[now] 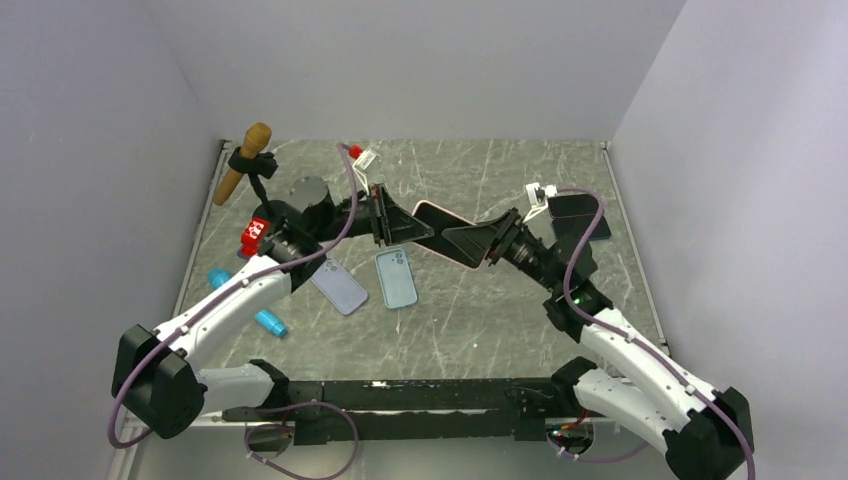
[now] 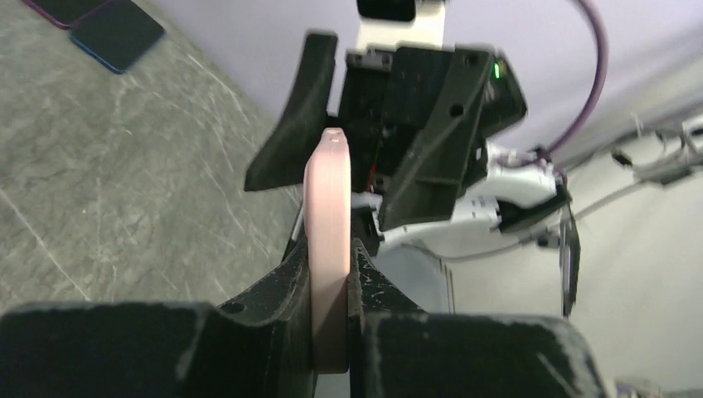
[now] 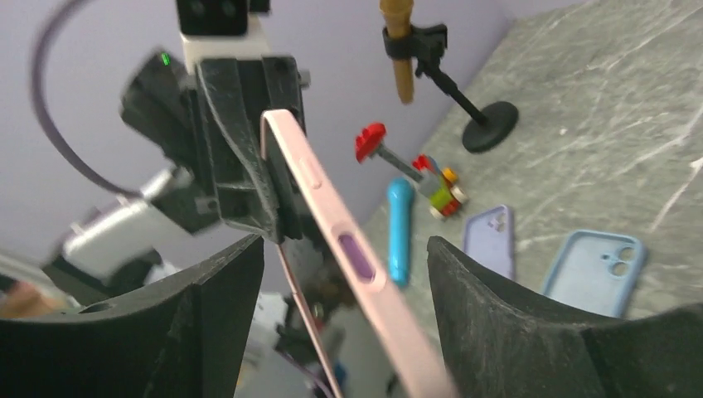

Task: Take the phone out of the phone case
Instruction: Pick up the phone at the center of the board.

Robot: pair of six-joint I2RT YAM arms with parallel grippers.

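Note:
A pink cased phone [image 1: 432, 222] hangs in the air over the middle of the table, between my two grippers. My left gripper [image 1: 392, 229] is shut on its left end; the left wrist view shows the pink edge [image 2: 327, 207] clamped between both fingers [image 2: 330, 286]. My right gripper [image 1: 478, 246] is at the phone's right end. In the right wrist view its fingers [image 3: 207, 315] stand wide apart around the pink edge [image 3: 352, 240] without touching it, so the right gripper [image 3: 344, 278] is open. I cannot tell case from phone along the edge.
An empty lilac case [image 1: 340, 286] and an empty blue case [image 1: 396, 277] lie below the left gripper. Dark phones [image 1: 580, 218] lie at the back right. A microphone on a stand [image 1: 248, 160], a red toy [image 1: 254, 235] and a blue stick-shaped thing sit at the left.

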